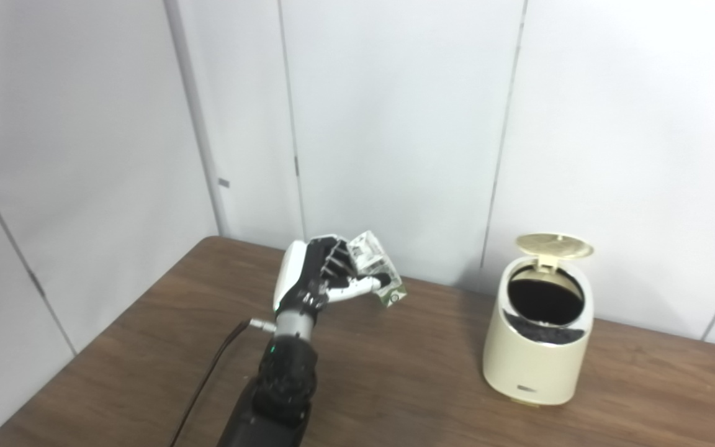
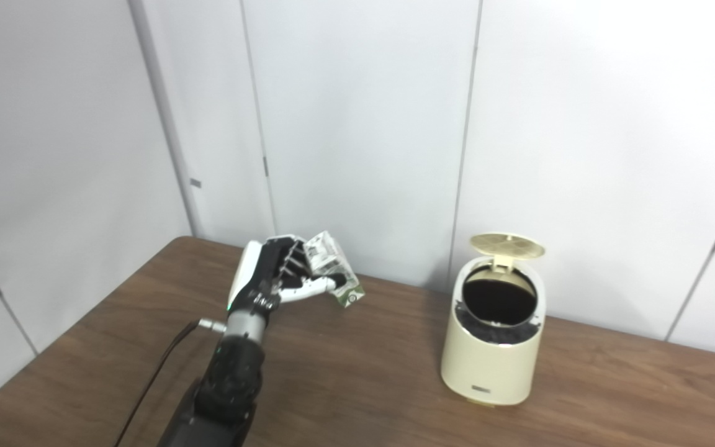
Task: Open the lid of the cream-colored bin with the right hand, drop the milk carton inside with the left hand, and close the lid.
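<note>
Carton, milk (image 1: 375,268): small, white with a green-printed end, held tilted in the air above the desk (image 1: 407,372), well to the left of the bin. Judged light and probably empty or nearly so; thin card walls, likely to dent under a hard squeeze, and a smooth coated skin that could slip. Best grip is across the flat side panels near the middle, not on the folded top.

Left hand (image 1: 323,273): closed around the carton, fingers (image 1: 339,261) wrapped over one face and thumb pressed underneath. Hold looks firm; much of the carton projects past the fingertips.

Right hand: not in either view; state unknown.

Bin, cream-colored (image 1: 537,347): rounded body, upright on the desk toward the right. Looks like light plastic; may shift if knocked.

Lid (image 1: 554,246): hinged at the back rim, standing open, raised above the rim. Dark mouth (image 1: 545,301) exposed and facing up and forward.

Status, judged: opening done; carton not yet over the mouth; drop and closing remain. A release from directly over the mouth looks safest, clear of the raised lid.
</note>
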Tool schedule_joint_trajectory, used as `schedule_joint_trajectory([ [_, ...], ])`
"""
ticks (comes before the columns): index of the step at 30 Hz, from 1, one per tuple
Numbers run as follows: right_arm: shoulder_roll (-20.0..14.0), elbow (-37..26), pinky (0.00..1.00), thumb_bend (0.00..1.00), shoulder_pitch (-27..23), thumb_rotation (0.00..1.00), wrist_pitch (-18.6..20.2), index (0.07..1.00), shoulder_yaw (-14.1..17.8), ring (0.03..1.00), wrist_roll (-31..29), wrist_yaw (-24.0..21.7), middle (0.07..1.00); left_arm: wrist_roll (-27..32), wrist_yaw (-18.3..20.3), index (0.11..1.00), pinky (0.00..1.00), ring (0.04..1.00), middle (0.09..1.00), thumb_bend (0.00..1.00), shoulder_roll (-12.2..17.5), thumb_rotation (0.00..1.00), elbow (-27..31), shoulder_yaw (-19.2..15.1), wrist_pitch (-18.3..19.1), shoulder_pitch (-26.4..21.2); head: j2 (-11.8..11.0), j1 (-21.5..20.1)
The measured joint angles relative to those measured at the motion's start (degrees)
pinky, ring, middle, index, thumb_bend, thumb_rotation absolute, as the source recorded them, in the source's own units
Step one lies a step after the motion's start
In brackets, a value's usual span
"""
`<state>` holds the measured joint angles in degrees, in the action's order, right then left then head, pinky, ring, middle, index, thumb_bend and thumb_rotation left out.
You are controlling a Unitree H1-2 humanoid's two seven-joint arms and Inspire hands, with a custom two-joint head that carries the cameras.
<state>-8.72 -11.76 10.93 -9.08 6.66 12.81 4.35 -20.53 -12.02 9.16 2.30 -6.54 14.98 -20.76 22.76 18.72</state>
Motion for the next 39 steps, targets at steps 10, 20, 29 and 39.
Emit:
schedule_joint_trajectory([
  [10, 1.51, 0.86, 0.09, 0.3, -2.2, 0.66, 2.0, 0.671, -0.88, 0.172, 3.5, 0.81, 0.529, -0.12, -7.8, 0.495, 0.34, 0.441, 0.477, 0.5, -6.26, 0.0, 1.99, 1.15, -13.64, 2.03, -0.88, -2.81],
  [20, 2.57, 1.47, 0.38, 0.17, -3.31, 0.38, 1.92, 0.661, -2.19, 0.54, 6.75, 1.8, 0.603, 0.68, -9.8, 0.47, 0.4, 0.461, 0.486, 0.5, -9.66, 0.0, 1.97, 3.21, -28.15, 1.66, -1.67, -6.76],
  [29, 3.56, 0.94, 0.51, 0.2, -3.41, 0.38, 3.49, 0.677, -3.49, 0.642, 9.95, 2.72, 0.684, -2.8, -12.25, 0.483, 0.38, 0.447, 0.486, 0.5, -12.71, 0.0, -2.82, 6.01, -36.37, -2.23, -1.14, -11.34],
  [39, 5.88, -1.52, 0.51, 0.23, -2.83, 0.37, 7.46, 0.68, -5.75, 0.637, 14.44, 4.82, 0.677, -1.04, -11.41, 0.474, 0.37, 0.458, 0.494, 0.5, -13.66, 0.0, -7.29, 8.29, -38.79, -2.21, -0.44, -18.54],
])
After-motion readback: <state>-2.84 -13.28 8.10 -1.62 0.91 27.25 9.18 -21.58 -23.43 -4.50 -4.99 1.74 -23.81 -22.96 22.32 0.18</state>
